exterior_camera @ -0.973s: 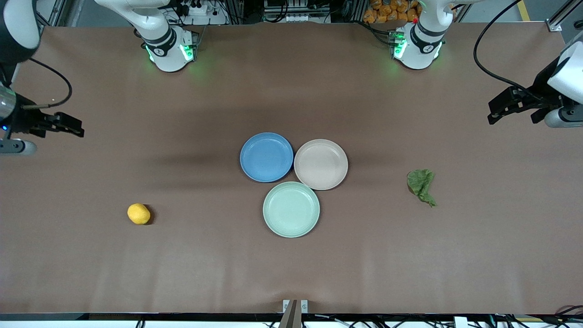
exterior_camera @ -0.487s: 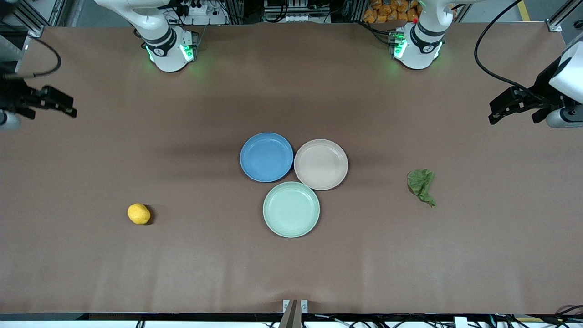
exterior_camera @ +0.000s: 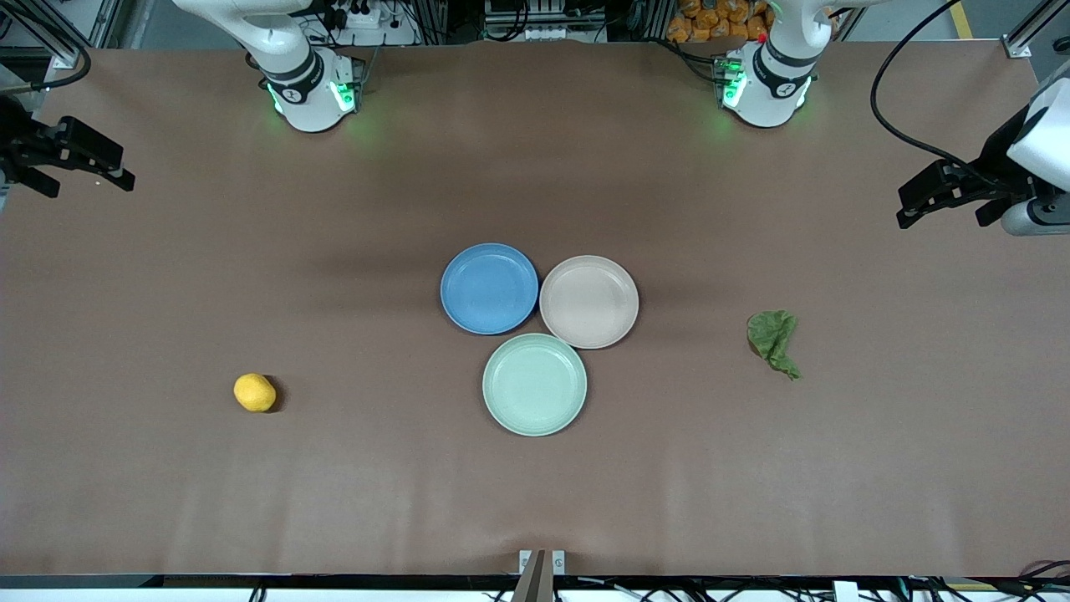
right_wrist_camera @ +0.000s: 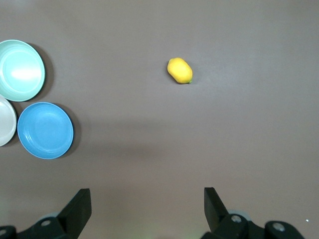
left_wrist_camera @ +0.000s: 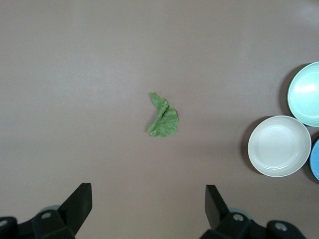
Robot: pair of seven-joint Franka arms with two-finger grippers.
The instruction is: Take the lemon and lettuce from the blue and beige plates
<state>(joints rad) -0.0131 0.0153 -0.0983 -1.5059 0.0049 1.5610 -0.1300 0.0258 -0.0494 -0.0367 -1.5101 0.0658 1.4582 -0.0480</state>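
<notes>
A yellow lemon (exterior_camera: 254,392) lies on the bare table toward the right arm's end; it also shows in the right wrist view (right_wrist_camera: 180,70). A green lettuce leaf (exterior_camera: 773,340) lies on the bare table toward the left arm's end, and shows in the left wrist view (left_wrist_camera: 163,118). The blue plate (exterior_camera: 489,288) and the beige plate (exterior_camera: 589,301) sit side by side at the table's middle, both empty. My right gripper (exterior_camera: 113,174) is open and empty, high over the table's end. My left gripper (exterior_camera: 908,209) is open and empty, high over the other end.
An empty light green plate (exterior_camera: 534,384) sits nearer the front camera, touching the blue and beige plates. The two arm bases (exterior_camera: 311,92) stand along the table's back edge. A small metal bracket (exterior_camera: 541,562) sits at the front edge.
My right gripper has moved up and toward the robots' side of the table. My left gripper has stayed nearly still. Lemon, lettuce and plates have not moved.
</notes>
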